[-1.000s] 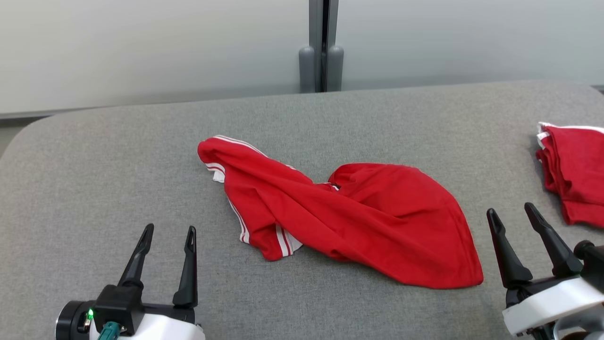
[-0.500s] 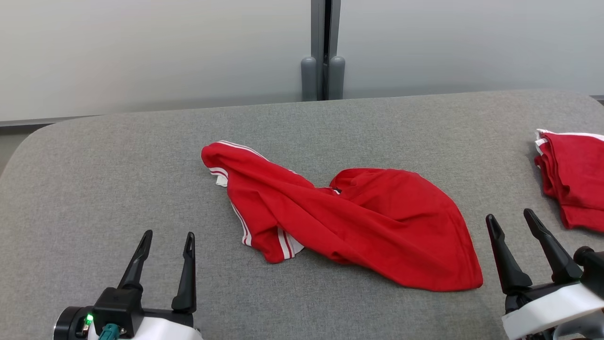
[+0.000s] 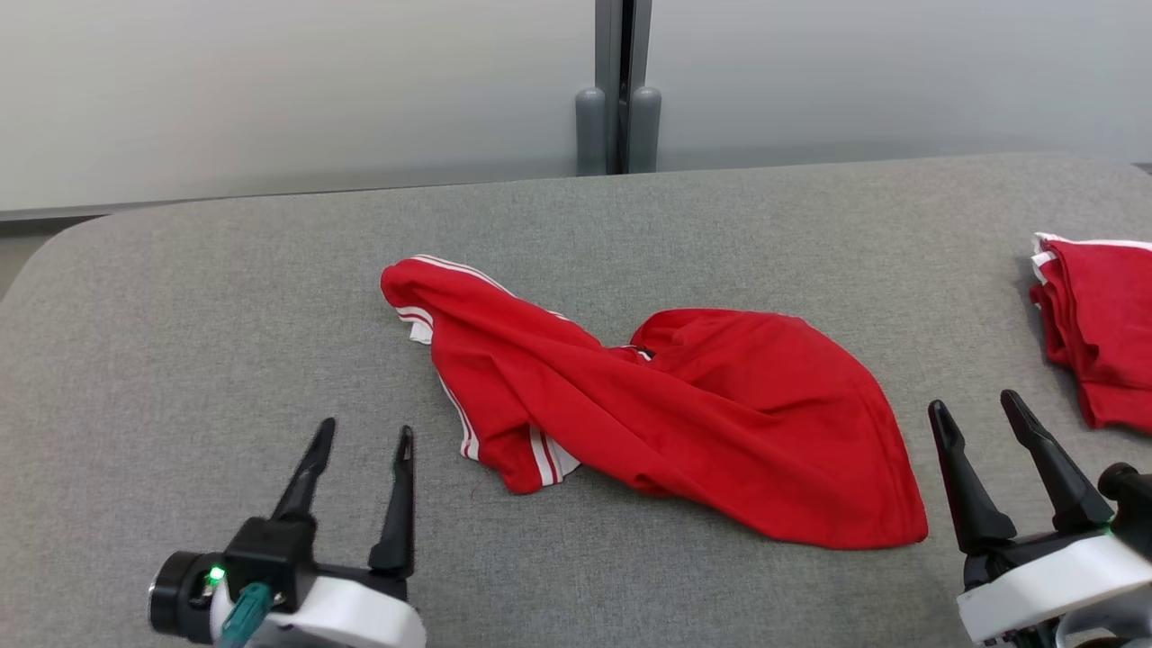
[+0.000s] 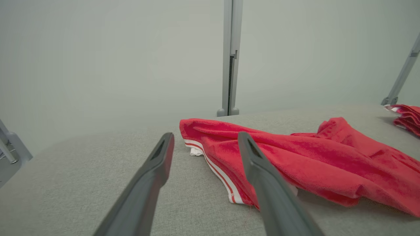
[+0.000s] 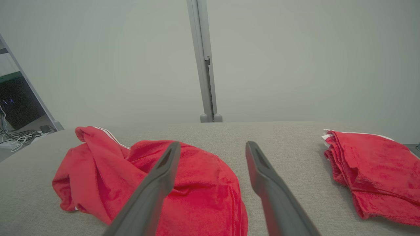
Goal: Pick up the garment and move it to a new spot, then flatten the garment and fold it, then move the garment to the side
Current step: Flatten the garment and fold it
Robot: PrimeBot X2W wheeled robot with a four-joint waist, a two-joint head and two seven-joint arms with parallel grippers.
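Grey fabric-topped table (image 3: 180,297), rounded far corners. Crumpled red garment (image 3: 720,414) with white stripes lies mid-table. Folded red stack (image 3: 1102,333) sits at the right edge, well apart.

The folded red cloth (image 3: 1102,333) at the worktop's (image 3: 180,360) right edge is cut off in the head view. The garment's (image 3: 684,405) folds hide its underlayers.

This looks like a robotics lab or test cell, not a home. The padded table (image 3: 180,315) is wrapped in grey cloth with rounded corners and closed in by plain frosted panels (image 3: 270,90), which meet at a grey metal post (image 3: 616,81) at twelve o'clock. Off towards nine o'clock, loose cables (image 5: 16,139) trail over the floor. The red garment (image 3: 666,414) has a matching folded stack (image 3: 1102,333) at three o'clock — practice pieces.
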